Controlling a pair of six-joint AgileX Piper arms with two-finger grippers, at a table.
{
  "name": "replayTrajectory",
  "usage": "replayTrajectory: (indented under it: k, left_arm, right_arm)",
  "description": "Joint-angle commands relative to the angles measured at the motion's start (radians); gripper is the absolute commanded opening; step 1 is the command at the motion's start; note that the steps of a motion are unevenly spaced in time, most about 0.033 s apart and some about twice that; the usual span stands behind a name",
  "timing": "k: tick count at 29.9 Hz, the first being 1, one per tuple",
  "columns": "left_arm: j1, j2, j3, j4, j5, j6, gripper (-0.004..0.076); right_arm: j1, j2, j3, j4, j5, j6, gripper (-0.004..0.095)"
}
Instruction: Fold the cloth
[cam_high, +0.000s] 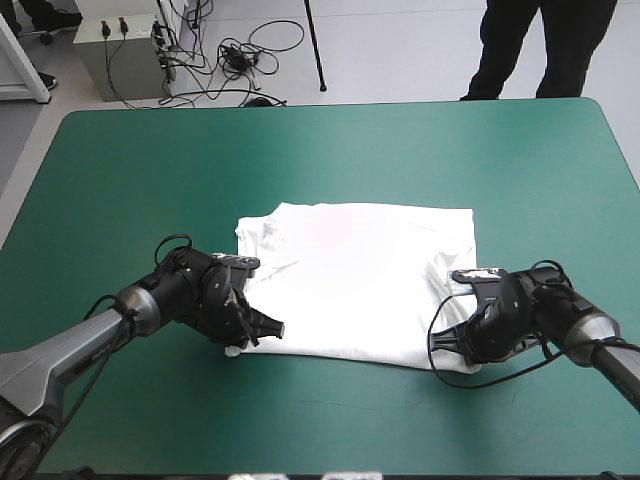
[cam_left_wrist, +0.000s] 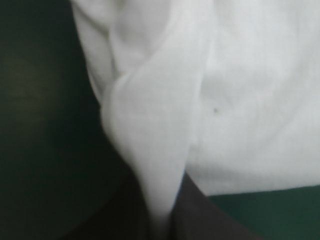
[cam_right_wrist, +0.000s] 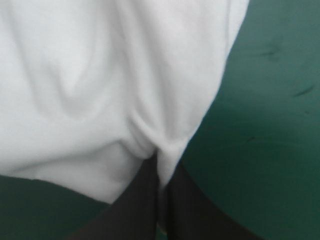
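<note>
One T-shirt (cam_high: 360, 280), two grippers. The shirt lies flat at frame centre on the teal-green cover (cam_high: 320, 150), long axis left-right. Left gripper (cam_left_wrist: 161, 215) pinches its lower-left corner, right gripper (cam_right_wrist: 161, 187) its lower-right, both nearly closed on cloth.

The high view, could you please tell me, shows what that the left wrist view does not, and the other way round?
Only the high view: the whole T-shirt spread flat, with the right end effector at its near right corner. Only the left wrist view: a ridge of the fabric pinched in the left end effector, which is all but shut. Both: the white T-shirt lying on the teal-green cover.
</note>
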Motion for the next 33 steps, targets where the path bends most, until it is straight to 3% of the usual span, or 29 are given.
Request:
replayTrajectory:
  k: [1, 8, 16, 26, 33]
  left_arm:
    - [0.0, -0.095, -0.012, 0.04, -0.001, -0.027, -0.0009]
    - [0.0, -0.263, -0.012, 0.036, 0.034, -0.036, -0.0009]
    - [0.0, -0.35, -0.069, 0.051, 0.052, -0.068, -0.0009]
    - [0.002, -0.293, -0.179, 0.151, -0.051, -0.13, -0.0009]
    - [0.002, -0.229, -0.181, 0.252, -0.21, -0.217, -0.0009]
  right_arm:
    - [0.002, -0.073, -0.092, 0.028, 0.077, 0.004, -0.0017]
    - [0.002, -0.123, -0.233, 0.028, 0.244, 0.011, -0.0017]
    - [0.002, -0.137, -0.335, 0.002, 0.281, 0.026, -0.0017]
    - [0.002, -0.135, -0.406, -0.087, 0.122, 0.066, -0.0017]
    - [0.0, -0.097, -0.408, -0.196, -0.049, 0.111, -0.0017]
